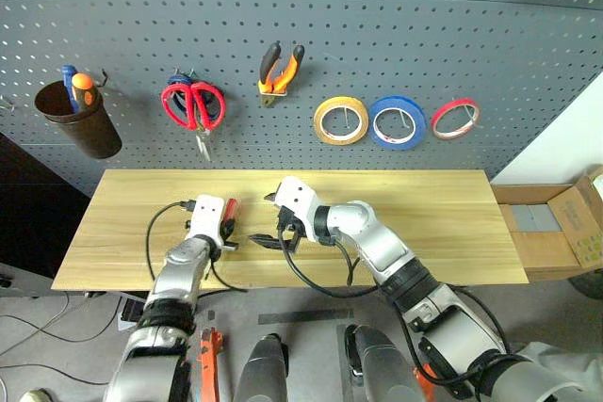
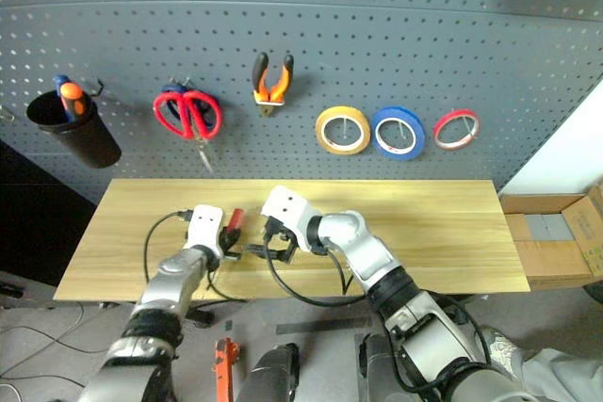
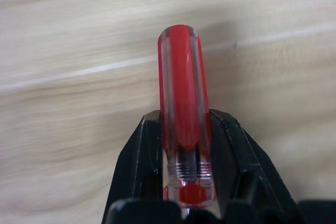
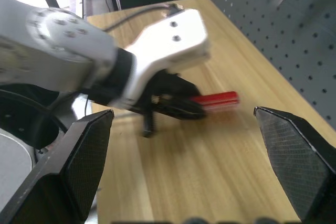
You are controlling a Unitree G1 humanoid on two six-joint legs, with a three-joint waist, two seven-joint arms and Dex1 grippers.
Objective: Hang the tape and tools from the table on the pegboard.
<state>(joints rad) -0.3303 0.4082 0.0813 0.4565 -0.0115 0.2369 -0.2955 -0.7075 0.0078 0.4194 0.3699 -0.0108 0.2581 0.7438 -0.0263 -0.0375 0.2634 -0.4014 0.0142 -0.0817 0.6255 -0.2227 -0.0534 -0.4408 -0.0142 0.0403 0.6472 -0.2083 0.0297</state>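
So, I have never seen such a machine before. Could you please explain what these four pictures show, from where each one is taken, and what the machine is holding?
This is a humanoid robot with two arms, each ending in a gripper of two black fingers. The two wide pictures come from cameras in its head, looking down over its arms at a wooden table and a grey pegboard. The two close pictures come from cameras on its wrists.

The left gripper is shut on a small red-handled screwdriver, which the left wrist view shows between the fingers. The right gripper is open and holds nothing; its view looks across at the left gripper.

Already hanging on the pegboard are the red-handled scissors, the orange-and-black pliers, a yellow tape roll, a blue roll and a red roll. A dark cup holds other tools.
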